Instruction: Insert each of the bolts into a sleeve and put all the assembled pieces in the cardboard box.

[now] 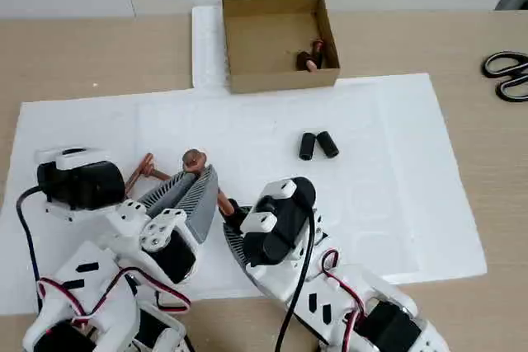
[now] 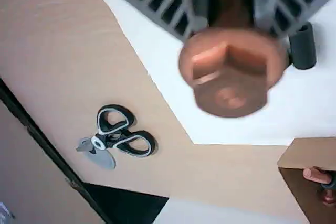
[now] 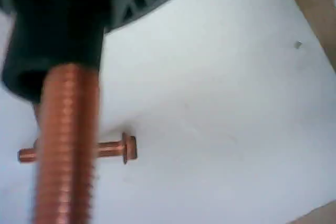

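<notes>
Bolt (image 2: pixel 228 72) clamped in left tool (image 1: pixel 198 172), threaded end inside black sleeve (image 3: pixel 52 24) clamped in right tool (image 1: pixel 234 218).

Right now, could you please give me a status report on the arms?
Left gripper shut on bolt. Right gripper shut on sleeve, thread at its mouth. Two spare bolts, two sleeves loose on mat, not blocking.

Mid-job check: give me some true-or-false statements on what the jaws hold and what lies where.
1. Left jaws hold a bolt: true.
2. Right jaws are empty: false, they grip a sleeve.
3. The box is empty: false, an assembled piece lies in it.
4. Two loose sleeves lie on the mat: true.
5. The scissors lie on the mat: false, on bare table.
</notes>
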Controlling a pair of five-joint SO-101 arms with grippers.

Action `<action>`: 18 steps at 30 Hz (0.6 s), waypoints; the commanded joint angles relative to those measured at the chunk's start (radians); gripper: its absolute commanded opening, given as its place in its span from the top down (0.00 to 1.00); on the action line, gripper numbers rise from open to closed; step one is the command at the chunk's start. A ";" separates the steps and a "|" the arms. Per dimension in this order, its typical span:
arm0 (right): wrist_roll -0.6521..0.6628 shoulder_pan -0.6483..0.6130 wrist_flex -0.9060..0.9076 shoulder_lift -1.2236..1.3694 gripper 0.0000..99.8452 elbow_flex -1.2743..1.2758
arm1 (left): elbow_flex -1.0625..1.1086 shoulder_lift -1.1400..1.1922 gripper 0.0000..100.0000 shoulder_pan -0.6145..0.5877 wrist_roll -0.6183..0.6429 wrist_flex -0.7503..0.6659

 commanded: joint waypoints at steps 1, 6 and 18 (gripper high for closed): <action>0.011 -0.008 0.005 -0.013 1.00 -0.074 | 0.015 0.005 1.00 0.000 0.003 -0.032; 0.009 -0.008 0.042 -0.015 1.00 -0.091 | 0.028 0.005 1.00 0.000 0.003 -0.032; 0.034 -0.073 0.117 -0.139 1.00 -0.084 | 0.074 0.006 1.00 -0.002 -0.023 -0.120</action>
